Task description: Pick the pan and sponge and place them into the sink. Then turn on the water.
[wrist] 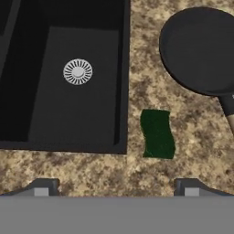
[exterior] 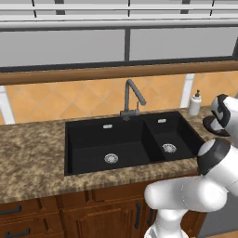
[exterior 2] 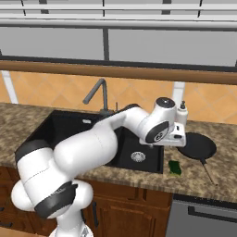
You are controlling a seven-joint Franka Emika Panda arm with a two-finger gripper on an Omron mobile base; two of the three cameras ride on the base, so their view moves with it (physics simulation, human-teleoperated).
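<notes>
Sink (exterior: 88,139) sits black in the speckled stone counter (exterior: 32,153), big bowl on the left w/ a silver drain (exterior: 111,158), smaller bowl on the right w/ its own drain (exterior: 169,148). Faucet (exterior: 131,97) stands behind the divider, neck bent, no stream. Moving right — white soap bottle (exterior: 195,103) at the back of the counter. In the hand view the right bowl's drain (wrist: 77,71) is upper left, then the sponge (wrist: 157,133) flat on the counter just beside the sink's right edge, dark green face up, not touching the pan. Pan (wrist: 201,48) farther right and back, handle (wrist: 231,119) pointing toward the counter's front edge. Gripper (wrist: 116,187) hangs above the counter near the sponge — fingers spread wide, nothing between them.
</notes>
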